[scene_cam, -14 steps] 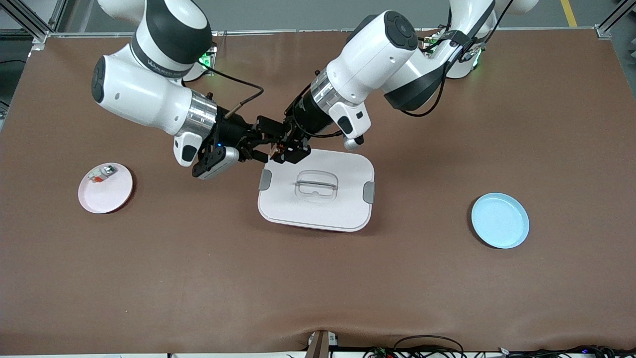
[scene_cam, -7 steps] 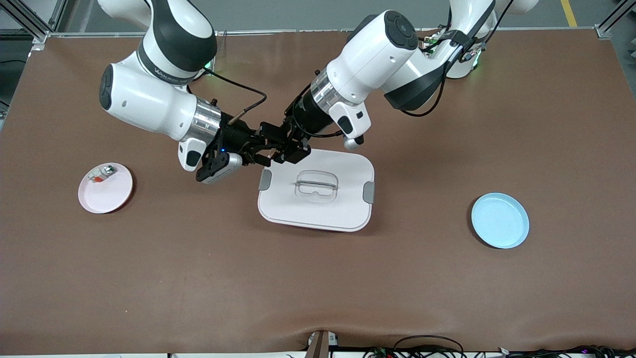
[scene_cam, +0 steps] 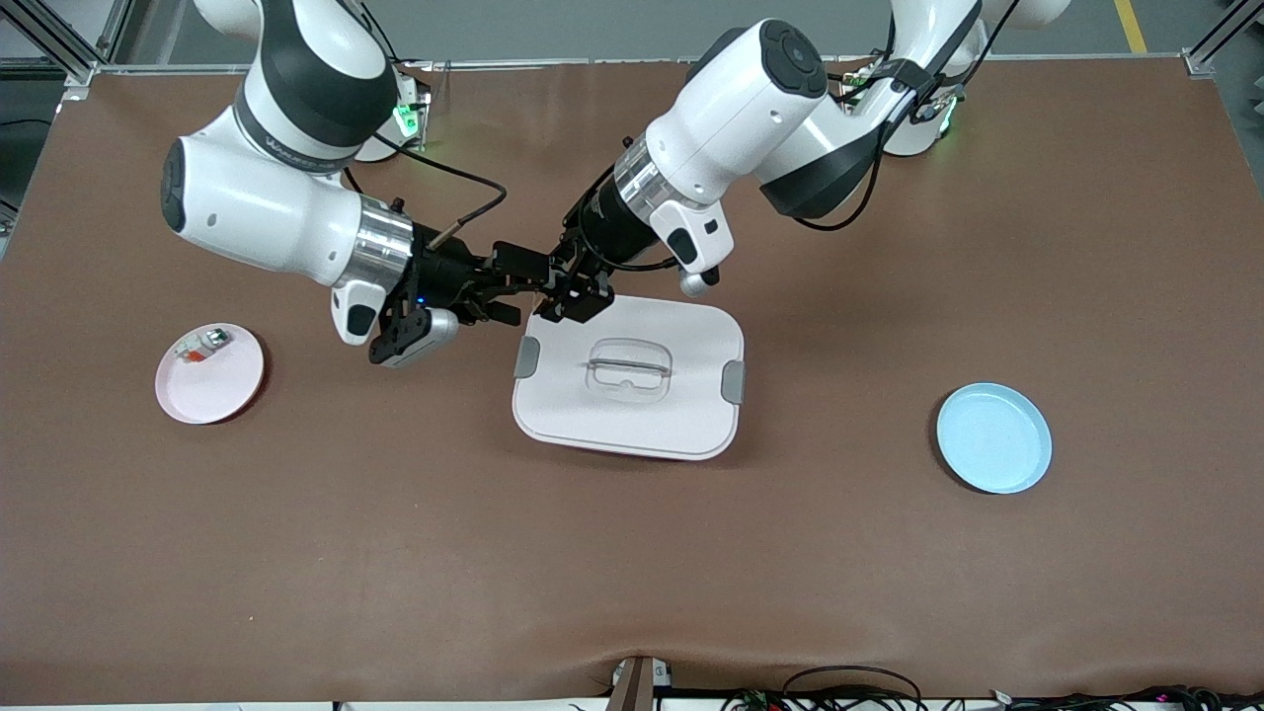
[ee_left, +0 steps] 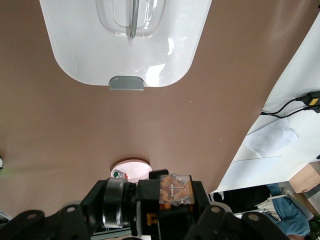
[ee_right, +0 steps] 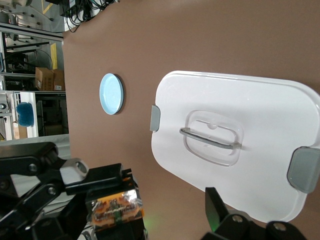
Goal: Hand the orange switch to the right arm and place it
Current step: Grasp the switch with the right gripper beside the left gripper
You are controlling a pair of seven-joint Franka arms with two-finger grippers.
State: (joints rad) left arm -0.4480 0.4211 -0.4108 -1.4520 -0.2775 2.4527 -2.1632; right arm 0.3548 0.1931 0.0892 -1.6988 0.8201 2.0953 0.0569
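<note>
Front view: you see both arms reaching in over the tabletop [scene_cam: 395,553], their grippers meeting above one corner of a white box lid [scene_cam: 632,420] with a clear recessed handle and grey side clips. The right gripper [scene_cam: 515,288] has its jaws spread wide, one finger above and one below the meeting point. The left gripper [scene_cam: 567,296] faces it, tip to tip. From here the orange switch is hidden among the black fingers, and you cannot make it out.

Left wrist view: the orange switch [ee_left: 176,189] shows as a small orange-faced block at the picture's edge, seated in black gripper parts. The right arm's silver wrist ring lies just beside it, and the linkages are cut off by the frame. A sliver of the pink plate [ee_left: 131,167] shows past the grippers.

Right wrist view: the switch appears clamped between black bars of the left gripper's jaws, held in the air and clear of the lid. One of the right gripper's own fingers stands apart from it, not touching. Only this view shows that gap.

The front view alone shows the whole layout. The pink plate, toward the right arm's end of the tabletop, carries a small white-grey part [scene_cam: 202,344] with red and green bits. The blue plate [scene_cam: 992,439] lies toward the left arm's end.
</note>
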